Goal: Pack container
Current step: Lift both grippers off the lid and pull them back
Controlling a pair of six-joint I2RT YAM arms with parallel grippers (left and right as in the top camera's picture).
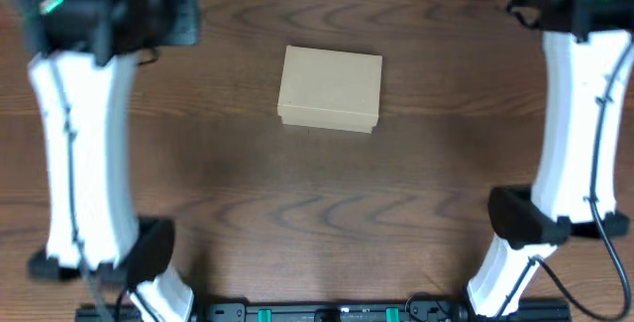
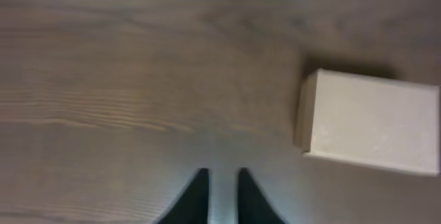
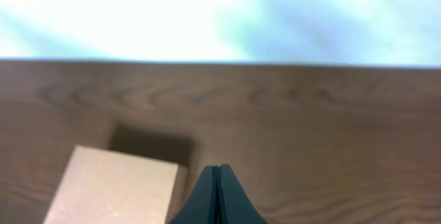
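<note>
The container (image 1: 330,88) is a small plain brown cardboard box with its lid shut, standing on the wooden table at the far middle. It shows at the right in the left wrist view (image 2: 372,120) and at the lower left in the right wrist view (image 3: 114,186). My left gripper (image 2: 222,176) has a narrow gap between its fingers, is empty, and hovers over bare table well left of the box. My right gripper (image 3: 218,170) is shut and empty, raised high well to the right of the box. Both arms sit raised at the far corners in the overhead view.
The table's far edge (image 3: 275,63) runs across the right wrist view, with a bright blurred area beyond it. The arm bases (image 1: 149,263) (image 1: 525,223) stand at the near left and near right. No other loose objects show.
</note>
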